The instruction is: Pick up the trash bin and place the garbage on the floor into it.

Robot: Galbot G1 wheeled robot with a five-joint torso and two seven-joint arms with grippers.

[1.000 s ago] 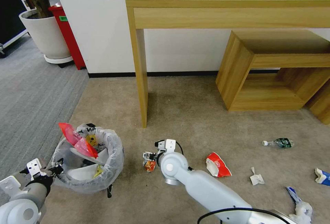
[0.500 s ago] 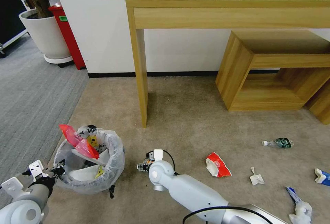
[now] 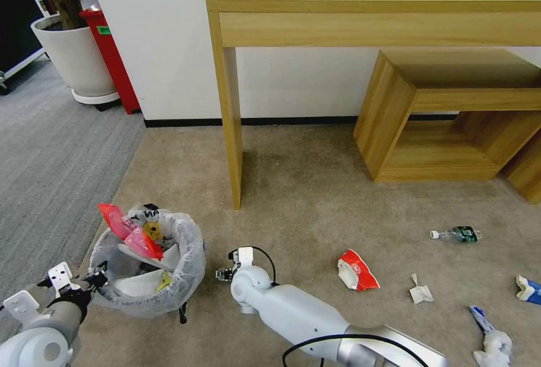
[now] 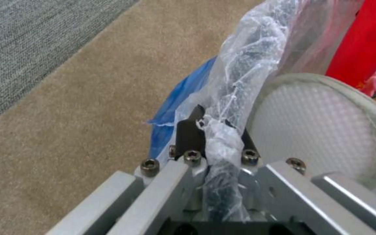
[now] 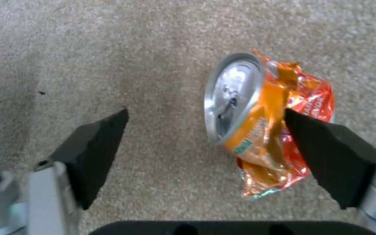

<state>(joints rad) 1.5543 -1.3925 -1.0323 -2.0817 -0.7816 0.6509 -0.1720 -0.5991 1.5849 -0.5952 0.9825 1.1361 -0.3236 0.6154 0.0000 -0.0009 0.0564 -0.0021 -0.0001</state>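
The trash bin, black with a crinkly white bag liner, stands at the lower left on the beige floor. It holds a red plastic bag and a white slipper. My left gripper is shut on the bag-covered rim. My right gripper hangs open just right of the bin. A crushed orange can lies between its fingers, against one pad. More garbage lies to the right: a red-white wrapper, crumpled paper, a bottle, a blue-white carton.
A wooden desk leg stands behind the bin, and a low wooden shelf sits at the right. A white planter and a red container stand at the back left beside the grey carpet strip.
My right arm has swung left toward the bin, bringing its gripper closer to the rim. The left gripper and bin have barely shifted.
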